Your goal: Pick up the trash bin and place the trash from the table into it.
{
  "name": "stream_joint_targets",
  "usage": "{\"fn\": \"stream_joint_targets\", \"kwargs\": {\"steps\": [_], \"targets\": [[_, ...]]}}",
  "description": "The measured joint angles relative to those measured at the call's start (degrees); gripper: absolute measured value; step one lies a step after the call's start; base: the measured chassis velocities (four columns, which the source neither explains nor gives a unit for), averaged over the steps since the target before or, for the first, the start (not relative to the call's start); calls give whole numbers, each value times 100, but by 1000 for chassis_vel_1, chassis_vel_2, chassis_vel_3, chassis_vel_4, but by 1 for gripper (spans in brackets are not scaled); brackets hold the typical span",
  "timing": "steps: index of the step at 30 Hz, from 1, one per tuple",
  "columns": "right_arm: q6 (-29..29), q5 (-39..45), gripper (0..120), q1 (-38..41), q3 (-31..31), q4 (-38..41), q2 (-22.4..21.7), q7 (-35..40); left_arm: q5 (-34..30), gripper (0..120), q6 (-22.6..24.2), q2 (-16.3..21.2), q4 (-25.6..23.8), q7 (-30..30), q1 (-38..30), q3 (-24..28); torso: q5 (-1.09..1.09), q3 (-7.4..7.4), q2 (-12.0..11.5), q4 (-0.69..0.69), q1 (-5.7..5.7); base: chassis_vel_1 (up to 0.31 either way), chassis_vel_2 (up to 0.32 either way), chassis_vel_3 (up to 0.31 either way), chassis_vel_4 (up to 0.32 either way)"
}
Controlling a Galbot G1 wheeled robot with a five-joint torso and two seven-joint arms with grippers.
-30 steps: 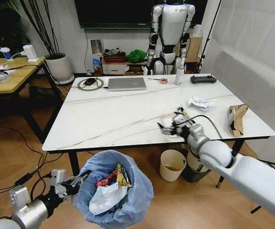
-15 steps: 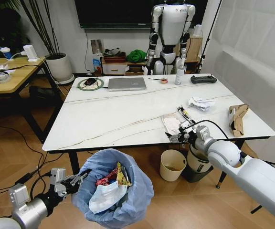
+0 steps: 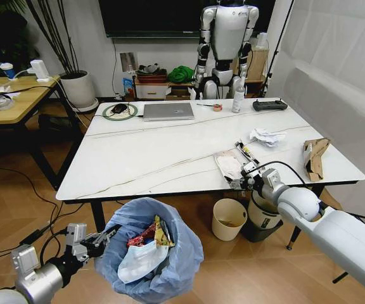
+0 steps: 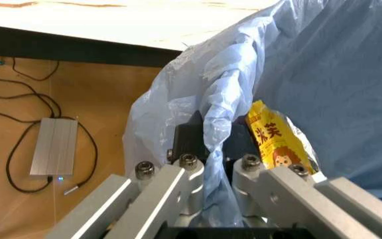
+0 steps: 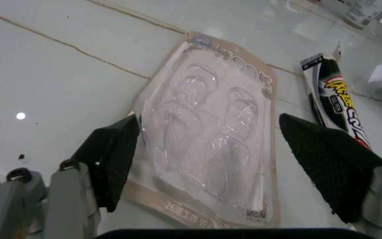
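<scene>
Right end effector [image 3: 246, 180] has pulled back to the surface [image 3: 157, 158] edge, jaws spread around the flat blister pack [image 5: 208, 134]. Left end effector [image 4: 208, 172] pinches the trash bin [image 3: 151, 253] rim below. Risk: the thin pack slips out, unlifted.

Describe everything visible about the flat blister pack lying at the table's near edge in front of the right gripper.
The blister pack is a flat pale card with a clear, glossy plastic front moulded into two elongated bubbles; small print runs along its near end. It lies flat on the white table, close to the near edge, beside a black-and-white wrapper. The right gripper sits at its near end, open, with its black pads either side of the pack; contact cannot be told.
</scene>
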Motion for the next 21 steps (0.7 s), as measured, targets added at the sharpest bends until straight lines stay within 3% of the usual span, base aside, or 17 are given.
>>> {"fn": "stream_joint_targets", "kwargs": {"steps": [1, 5, 7, 12, 14, 17, 21], "targets": [[0, 0, 77, 0, 0, 0, 0, 0, 0, 0, 0, 0, 0, 0, 0, 0, 0, 0, 0, 0, 0, 0, 0, 0, 0], [73, -80, 57, -47, 3, -87, -1, -68, -6, 0, 0, 3, 15, 0, -9, 2, 0, 0, 0, 0, 0, 0, 0, 0, 0], [82, -87, 54, -51, 5, -93, -1, -77, -7, 0, 0, 5, 17, 0, -12, 2, 0, 0, 0, -1, 0, 0, 0, 0, 0], [132, -102, 32, -53, 7, -109, 8, -112, -13, 0, 0, 6, 24, -5, -27, 20, 0, 0, 0, -1, 0, 0, 0, 0, 0], [138, -104, 31, -53, 6, -112, 10, -116, -13, 0, 0, 5, 25, -5, -27, 21, 0, 0, 0, 0, 0, 0, 0, 0, 0], [203, -147, 15, -53, -10, -150, 25, -164, -13, 0, 0, 1, 29, -5, -21, 22, 0, 0, 0, 0, 0, 0, 0, 0, 0], [240, -173, 7, -48, -22, -169, 36, -209, -13, 0, 0, -3, 29, -5, -20, 22, 0, 0, 0, -1, 0, 0, 0, 0, 0]]}}
